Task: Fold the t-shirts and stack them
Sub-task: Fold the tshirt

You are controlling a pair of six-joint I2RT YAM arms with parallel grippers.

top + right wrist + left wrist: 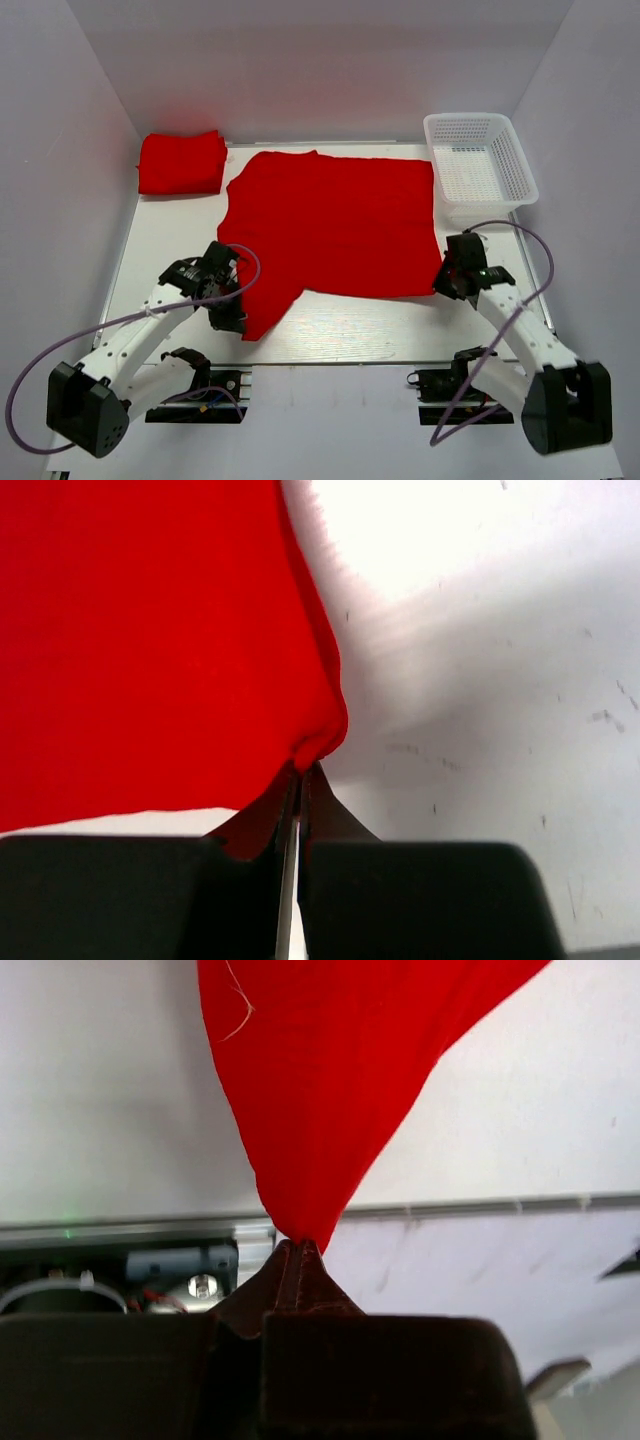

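Note:
A red t-shirt lies spread across the middle of the white table. A second red t-shirt lies folded at the far left corner. My left gripper is shut on the spread shirt's near left corner, and in the left wrist view the fabric rises from the closed tips. My right gripper is shut on the shirt's near right corner, and in the right wrist view the fabric bunches at the closed tips.
A white plastic mesh basket stands at the far right corner. White walls enclose the table on three sides. The table's near edge runs just behind both grippers, with the arm bases below it.

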